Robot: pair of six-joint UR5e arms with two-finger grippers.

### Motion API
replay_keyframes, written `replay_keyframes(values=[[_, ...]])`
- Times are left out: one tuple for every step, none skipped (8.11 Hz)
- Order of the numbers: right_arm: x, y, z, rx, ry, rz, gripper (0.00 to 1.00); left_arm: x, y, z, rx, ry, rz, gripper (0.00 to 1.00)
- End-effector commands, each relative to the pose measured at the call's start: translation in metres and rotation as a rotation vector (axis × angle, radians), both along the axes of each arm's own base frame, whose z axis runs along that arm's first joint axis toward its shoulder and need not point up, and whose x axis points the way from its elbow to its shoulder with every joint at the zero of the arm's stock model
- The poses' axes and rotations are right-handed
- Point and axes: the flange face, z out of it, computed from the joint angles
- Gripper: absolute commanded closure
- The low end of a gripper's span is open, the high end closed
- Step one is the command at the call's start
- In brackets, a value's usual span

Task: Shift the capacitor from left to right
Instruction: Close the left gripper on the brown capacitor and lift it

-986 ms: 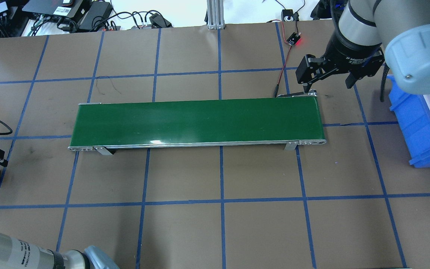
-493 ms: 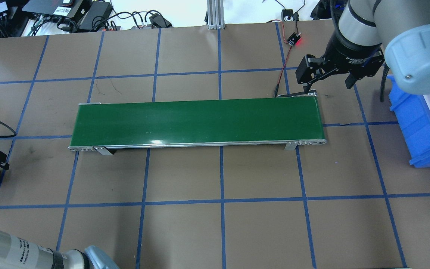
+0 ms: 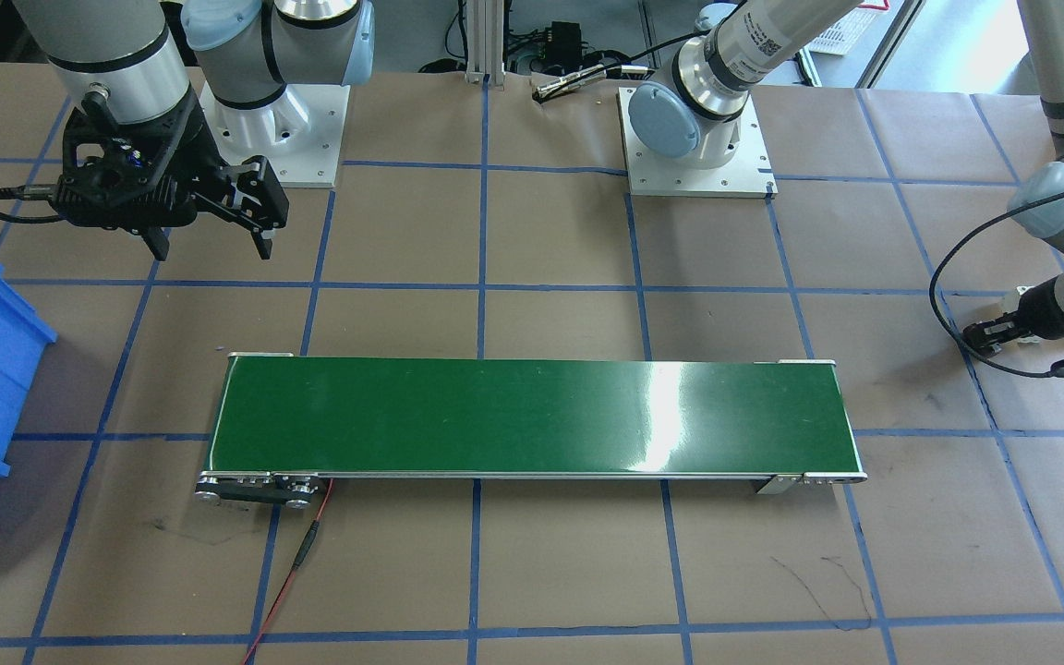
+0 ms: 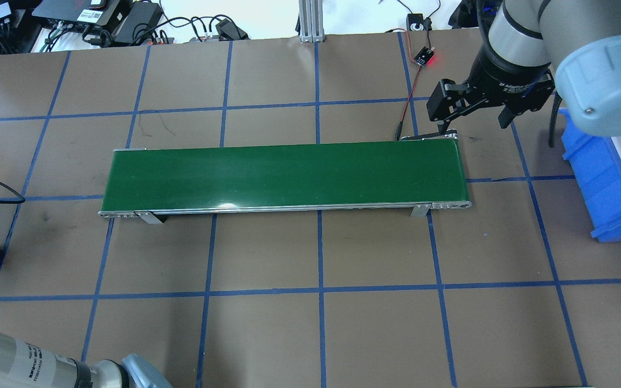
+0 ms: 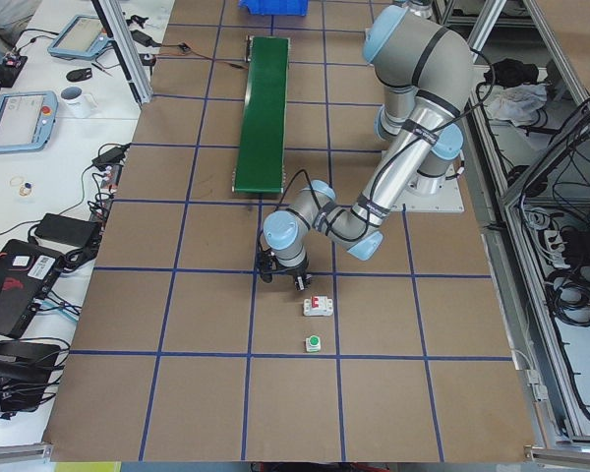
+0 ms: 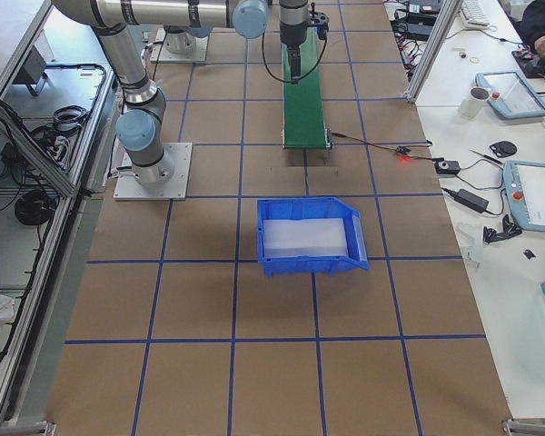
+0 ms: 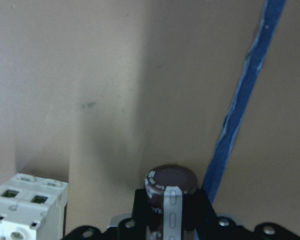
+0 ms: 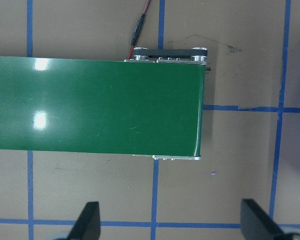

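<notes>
Your left gripper (image 5: 281, 279) is clamping the capacitor (image 7: 171, 186) near the breaker (image 5: 318, 307). Your right gripper (image 4: 474, 116) is hanging wide open near the belt's (image 4: 283, 175) end.

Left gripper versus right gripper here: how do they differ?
The left gripper is shut on the capacitor; the right gripper is open and empty. The left gripper sits low by the white circuit breaker; the right gripper hangs raised near the end of the green conveyor belt. Both are black two-finger grippers pointing down.
</notes>
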Motion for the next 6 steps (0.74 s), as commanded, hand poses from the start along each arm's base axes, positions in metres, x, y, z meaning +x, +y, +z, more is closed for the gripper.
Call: replay_keyframes(values=[[0.0, 0.0, 0.0, -0.001, 0.0, 0.0, 0.0, -0.002, 0.0, 0.015, -0.012, -0.023, -0.001, 0.72], [0.0, 0.0, 0.0, -0.001, 0.0, 0.0, 0.0, -0.01, 0.0, 0.051, -0.031, -0.052, 0.008, 0.73], [0.0, 0.0, 0.0, -0.001, 0.002, 0.0, 0.0, -0.032, 0.007, 0.092, -0.02, -0.036, -0.001, 0.84], [0.0, 0.0, 0.0, -0.001, 0.002, 0.0, 0.0, -0.065, -0.003, 0.116, -0.02, -0.033, -0.069, 0.83], [0.0, 0.0, 0.0, -0.001, 0.002, 0.0, 0.0, -0.116, -0.034, 0.118, -0.029, -0.039, -0.172, 0.83], [0.0, 0.0, 0.0, -0.001, 0.003, 0.001, 0.0, -0.17, -0.06, 0.119, -0.039, -0.05, -0.242, 0.84]])
